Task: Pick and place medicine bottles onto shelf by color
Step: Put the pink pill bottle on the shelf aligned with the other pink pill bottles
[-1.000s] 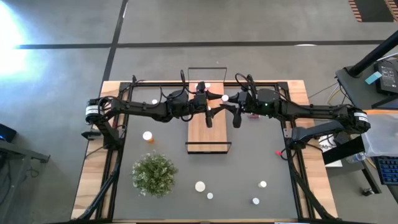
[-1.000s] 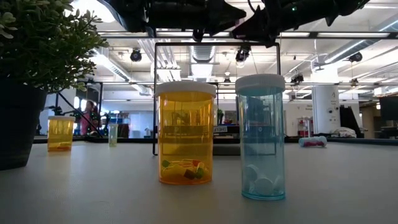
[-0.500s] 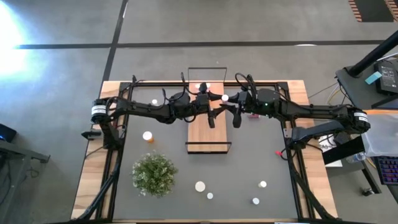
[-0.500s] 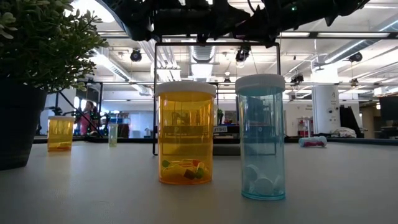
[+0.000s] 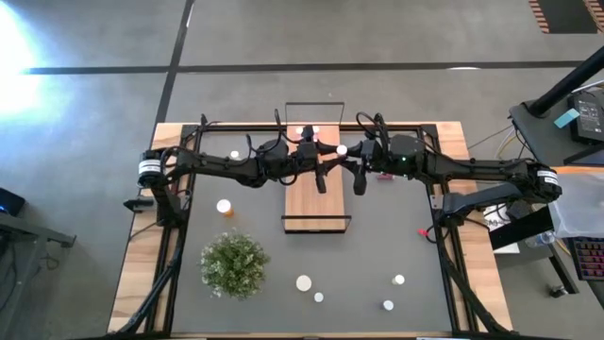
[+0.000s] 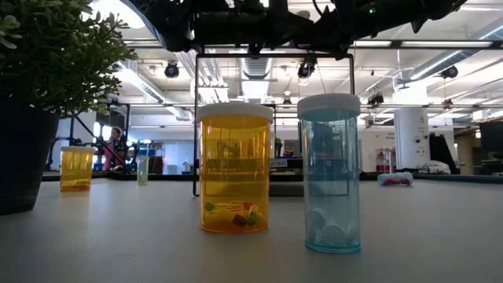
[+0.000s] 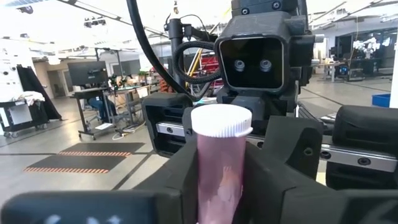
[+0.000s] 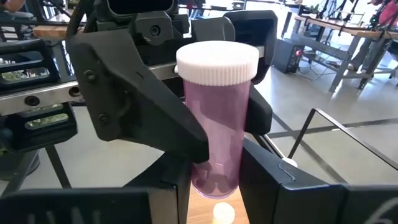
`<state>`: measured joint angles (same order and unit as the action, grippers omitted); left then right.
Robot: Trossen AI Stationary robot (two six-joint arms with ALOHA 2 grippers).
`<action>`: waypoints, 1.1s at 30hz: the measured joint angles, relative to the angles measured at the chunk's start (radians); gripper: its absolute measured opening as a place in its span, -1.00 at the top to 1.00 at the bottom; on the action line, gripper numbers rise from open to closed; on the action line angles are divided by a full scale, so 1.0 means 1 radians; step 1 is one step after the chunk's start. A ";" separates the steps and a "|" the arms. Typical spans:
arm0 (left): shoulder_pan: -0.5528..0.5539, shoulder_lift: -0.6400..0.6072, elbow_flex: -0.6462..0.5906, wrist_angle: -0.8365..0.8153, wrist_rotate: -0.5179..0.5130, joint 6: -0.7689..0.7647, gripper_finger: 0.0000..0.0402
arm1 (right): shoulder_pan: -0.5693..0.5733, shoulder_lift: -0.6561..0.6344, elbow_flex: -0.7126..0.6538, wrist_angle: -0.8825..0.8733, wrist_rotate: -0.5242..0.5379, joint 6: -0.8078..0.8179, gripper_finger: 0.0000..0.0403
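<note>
The pink translucent plastic medicine bottle (image 8: 217, 134) has smooth, glossy walls and a matt white cap with fine ribbing round its edge. The orange clear-plastic bottle (image 6: 234, 167) and the pale blue clear-plastic bottle (image 6: 331, 173) shine with reflections. The long light-brown shelf board (image 5: 311, 195) shows matt wood grain, framed in thin black wire. The dark grey mat on the surface (image 5: 396, 236) looks smooth and dull. Both grippers' black fingers (image 8: 149, 112) look like matt moulded plastic.
</note>
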<state>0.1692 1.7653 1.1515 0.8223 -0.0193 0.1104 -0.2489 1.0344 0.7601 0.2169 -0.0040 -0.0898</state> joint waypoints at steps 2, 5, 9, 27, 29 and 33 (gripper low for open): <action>0.000 0.000 0.000 0.000 0.000 0.000 0.64 | 0.000 0.000 0.000 0.000 0.000 0.000 0.52; 0.000 0.000 0.000 0.000 0.000 0.001 0.66 | 0.000 0.000 0.000 0.000 0.000 0.000 0.52; 0.000 0.000 0.000 -0.001 0.001 0.001 0.61 | 0.000 0.000 0.000 -0.003 0.001 0.001 0.51; 0.008 0.000 0.002 -0.135 0.006 0.007 0.57 | 0.000 -0.156 0.089 -0.535 0.006 0.057 -0.03; 0.007 0.000 0.002 -0.235 0.006 0.002 0.57 | 0.002 -0.163 0.099 -0.577 0.005 0.065 -0.03; -0.002 0.000 0.002 -0.415 0.007 0.000 0.57 | 0.002 -0.154 0.104 -0.642 0.004 0.060 -0.02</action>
<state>0.1669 1.7649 1.1530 0.4076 -0.0127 0.1104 -0.2466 0.8803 0.8642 -0.4254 -0.0002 -0.0298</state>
